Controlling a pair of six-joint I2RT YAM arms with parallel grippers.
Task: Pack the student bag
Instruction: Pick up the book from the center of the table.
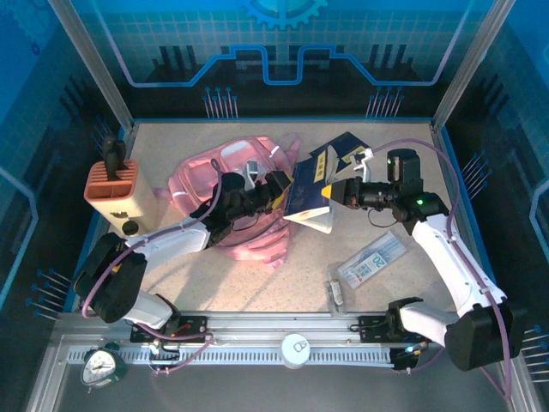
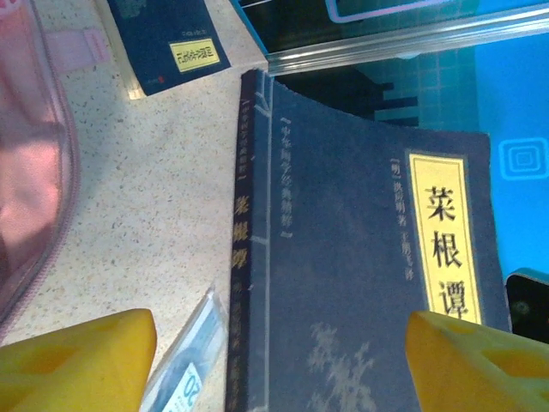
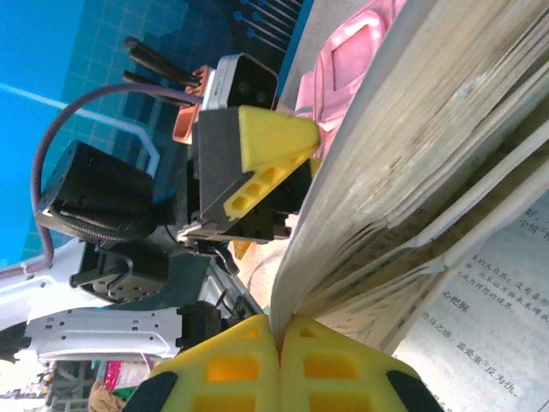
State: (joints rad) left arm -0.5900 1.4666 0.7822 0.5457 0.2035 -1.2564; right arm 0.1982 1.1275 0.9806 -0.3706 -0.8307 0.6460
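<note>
The pink student bag [image 1: 225, 202] lies at the table's middle left, and its fabric edge [image 2: 26, 172] shows in the left wrist view. A dark blue book [image 1: 310, 184] with a yellow title label [image 2: 446, 240] is held tilted above the table, just right of the bag. My right gripper [image 1: 337, 194] is shut on the book's lower cover and pages [image 3: 280, 324]. My left gripper [image 1: 280, 183] is open over the bag, facing the book's cover; its yellow fingers [image 2: 77, 360] stand wide apart. From the right wrist view the left gripper [image 3: 257, 159] sits beside the book, apart from it.
A second blue book [image 1: 350, 146] lies behind the held one. The orange-and-cream pen holder [image 1: 116, 190] stands at the left. A clear plastic packet [image 1: 374, 257] and a small item [image 1: 336, 293] lie front right. An alarm clock [image 1: 103, 366] sits on the front rail.
</note>
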